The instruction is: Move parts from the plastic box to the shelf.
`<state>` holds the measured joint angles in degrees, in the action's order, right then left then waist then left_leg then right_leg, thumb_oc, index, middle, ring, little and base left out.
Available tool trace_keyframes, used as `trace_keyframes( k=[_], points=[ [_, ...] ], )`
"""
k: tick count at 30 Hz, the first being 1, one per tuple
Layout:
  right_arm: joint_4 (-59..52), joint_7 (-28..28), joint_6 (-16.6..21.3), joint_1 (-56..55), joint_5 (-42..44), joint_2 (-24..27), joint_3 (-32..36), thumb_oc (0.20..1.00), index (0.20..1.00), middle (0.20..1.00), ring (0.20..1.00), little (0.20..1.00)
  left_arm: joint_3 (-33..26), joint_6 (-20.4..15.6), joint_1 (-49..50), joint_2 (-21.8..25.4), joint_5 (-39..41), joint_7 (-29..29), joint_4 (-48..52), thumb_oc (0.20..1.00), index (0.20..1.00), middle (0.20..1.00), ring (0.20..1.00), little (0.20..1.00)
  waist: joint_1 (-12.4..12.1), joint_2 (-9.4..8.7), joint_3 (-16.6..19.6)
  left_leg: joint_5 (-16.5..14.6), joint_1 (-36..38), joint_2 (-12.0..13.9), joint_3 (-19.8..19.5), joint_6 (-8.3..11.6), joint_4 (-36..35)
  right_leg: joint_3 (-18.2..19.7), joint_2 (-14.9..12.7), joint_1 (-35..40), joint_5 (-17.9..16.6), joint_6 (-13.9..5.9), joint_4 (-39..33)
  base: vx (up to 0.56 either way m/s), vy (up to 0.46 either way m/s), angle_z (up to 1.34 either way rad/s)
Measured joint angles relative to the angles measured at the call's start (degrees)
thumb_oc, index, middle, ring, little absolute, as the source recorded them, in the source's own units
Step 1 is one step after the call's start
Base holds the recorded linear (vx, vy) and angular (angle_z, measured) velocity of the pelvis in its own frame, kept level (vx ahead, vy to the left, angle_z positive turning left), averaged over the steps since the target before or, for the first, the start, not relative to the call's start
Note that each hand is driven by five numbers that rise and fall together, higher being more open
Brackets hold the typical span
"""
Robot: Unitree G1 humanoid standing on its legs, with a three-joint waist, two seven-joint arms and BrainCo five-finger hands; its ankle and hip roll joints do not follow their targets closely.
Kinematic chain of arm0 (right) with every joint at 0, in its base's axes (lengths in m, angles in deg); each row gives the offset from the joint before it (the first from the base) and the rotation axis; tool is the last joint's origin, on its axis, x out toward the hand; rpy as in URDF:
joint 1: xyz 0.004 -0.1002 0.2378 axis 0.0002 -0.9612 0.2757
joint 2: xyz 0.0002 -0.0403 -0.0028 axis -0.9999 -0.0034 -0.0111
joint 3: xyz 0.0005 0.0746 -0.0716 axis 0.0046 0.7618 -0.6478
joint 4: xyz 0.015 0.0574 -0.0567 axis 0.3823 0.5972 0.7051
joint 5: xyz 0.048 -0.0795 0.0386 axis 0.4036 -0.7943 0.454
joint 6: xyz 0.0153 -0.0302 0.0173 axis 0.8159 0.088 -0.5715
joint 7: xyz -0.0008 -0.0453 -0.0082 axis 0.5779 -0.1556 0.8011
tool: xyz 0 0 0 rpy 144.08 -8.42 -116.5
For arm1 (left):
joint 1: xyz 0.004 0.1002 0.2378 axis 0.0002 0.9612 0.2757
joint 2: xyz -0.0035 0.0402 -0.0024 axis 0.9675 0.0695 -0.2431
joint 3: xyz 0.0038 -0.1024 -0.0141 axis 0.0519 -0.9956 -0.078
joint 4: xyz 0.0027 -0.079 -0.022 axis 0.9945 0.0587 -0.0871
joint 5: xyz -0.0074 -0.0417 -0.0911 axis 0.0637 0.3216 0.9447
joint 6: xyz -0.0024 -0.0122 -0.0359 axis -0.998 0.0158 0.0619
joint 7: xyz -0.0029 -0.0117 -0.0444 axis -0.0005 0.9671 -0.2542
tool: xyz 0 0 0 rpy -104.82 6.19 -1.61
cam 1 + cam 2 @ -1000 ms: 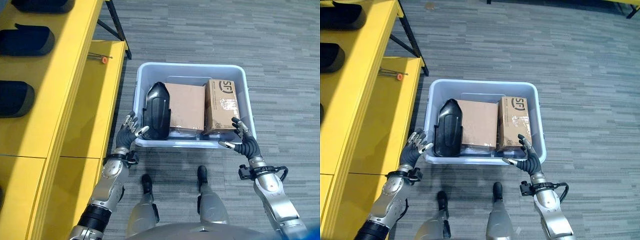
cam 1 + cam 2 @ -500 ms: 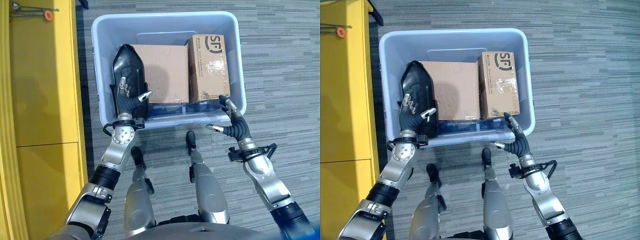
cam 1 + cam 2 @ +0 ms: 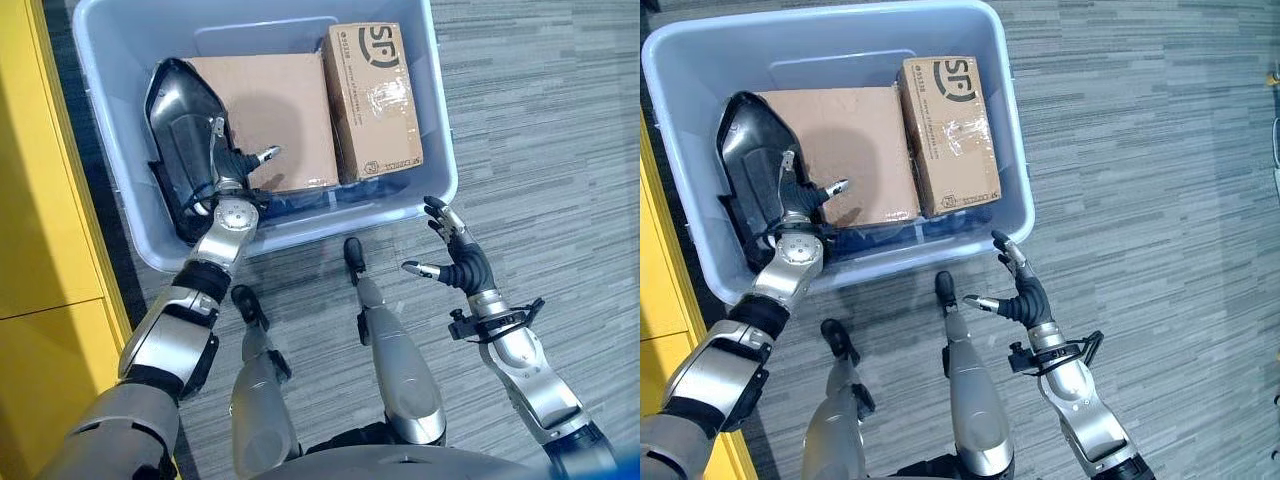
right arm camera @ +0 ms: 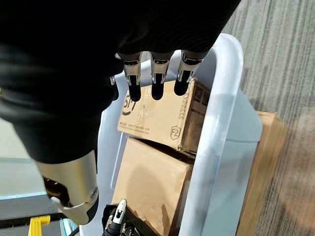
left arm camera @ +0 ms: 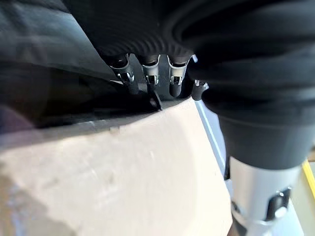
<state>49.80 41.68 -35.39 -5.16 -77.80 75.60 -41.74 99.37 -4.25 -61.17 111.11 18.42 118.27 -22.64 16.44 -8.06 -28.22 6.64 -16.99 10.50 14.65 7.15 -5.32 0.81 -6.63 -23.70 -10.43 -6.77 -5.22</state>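
1. My left hand (image 3: pixel 232 165) sat in the upper left of the left eye view, inside the plastic box (image 3: pixel 440 150), with its fingers relaxed against the black moulded part (image 3: pixel 178 125) and its thumb out over the flat cardboard carton (image 3: pixel 275 110); it gripped nothing.
2. My right hand (image 3: pixel 456 265) hung in the lower right of that view, outside the box near its front right corner, with fingers spread wide and nothing in it.
3. The parts lay in the box: the black part along its left wall, the flat carton in the middle, and the taped carton (image 3: pixel 375 95) on the right, touching the flat one.
4. The yellow shelf (image 3: pixel 40 230) ran down the left edge of the frame, just beside the box.
5. I judged the black part to be a stiff, glossy, curved shell, fairly light but likely slippery; a hold across its narrower waist seemed safest.
6. I judged the 2 cartons to be rigid, and they would need a grip on opposite side faces, probably with both hands.
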Motion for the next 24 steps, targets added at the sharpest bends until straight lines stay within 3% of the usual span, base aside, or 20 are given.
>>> trace_keyframes(
  k=[12,20,24],
  points=[
    [-0.2,0.0,0.1,-0.4,0.2,0.0,0.2,1.000,1.000,1.000,1.000,1.000,3.1,0.4,3.2,-6.7,0.1,-2.0,5.7,1.000,1.000,1.000,1.000,1.000,-0.2,-0.37,0.2,0.2,0.3,0.5,0.7,0.24,0.0,1.0,0.6,-0.4,-0.7,0.31,0.0,0.01,-0.001,-0.04],
    [-0.2,0.1,0.1,-0.4,0.1,0.0,0.2,1.000,1.000,1.000,1.000,1.000,3.7,0.3,7.4,-6.9,0.1,-2.0,11.8,1.000,1.000,1.000,1.000,1.000,-1.6,-0.32,0.9,0.8,0.7,0.5,0.7,0.24,0.0,1.2,0.6,0.0,-1.1,0.48,0.0,-0.03,-0.016,0.00],
    [-0.1,0.3,0.1,-0.3,0.0,0.0,0.5,1.000,1.000,1.000,1.000,1.000,1.3,-0.1,13.2,-5.9,0.5,-1.8,23.7,1.000,1.000,1.000,1.000,1.000,-3.5,-0.20,1.0,1.0,0.8,0.4,0.5,0.30,0.0,1.2,0.6,0.1,-1.5,0.61,0.0,0.00,0.000,0.00]
  ],
)
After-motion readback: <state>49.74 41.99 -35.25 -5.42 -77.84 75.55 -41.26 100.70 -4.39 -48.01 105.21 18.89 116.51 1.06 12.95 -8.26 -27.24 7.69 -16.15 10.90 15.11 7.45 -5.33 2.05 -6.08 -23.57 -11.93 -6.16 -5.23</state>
